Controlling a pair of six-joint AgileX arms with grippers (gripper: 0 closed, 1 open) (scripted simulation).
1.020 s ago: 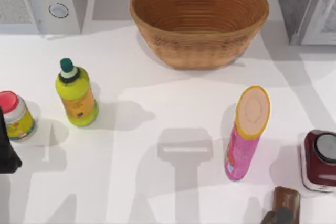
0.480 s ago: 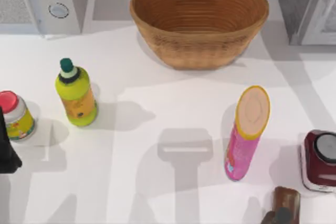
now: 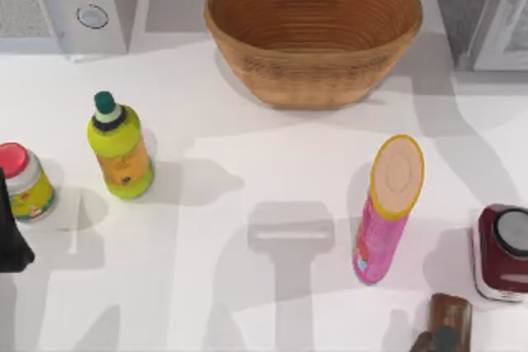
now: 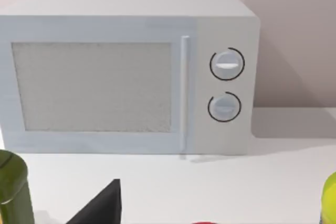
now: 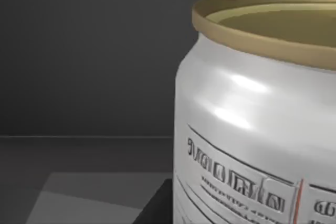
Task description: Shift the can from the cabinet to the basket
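Basket (image 3: 313, 35) sits top centre, open bench (image 3: 247, 162) before it; cabinet (image 3: 483, 10) upper right. Can (image 5: 262, 119) looms close at the right wrist (jaws' state: cannot tell). Pink tube (image 3: 388, 208) lower right.

Can (image 5: 252, 129) label print illegible; no readable txt.

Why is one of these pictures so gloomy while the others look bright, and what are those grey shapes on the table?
Right wrist view: dim grey surroundings, with a bright highlight glinting on the small silver metal can. Top view: evenly lit, and soft grey shadows fall on the white table, one beside the tall pink tube with the yellow-rimmed lid. Left wrist view: bright, with a faint shadow under the white appliance with two round knobs.
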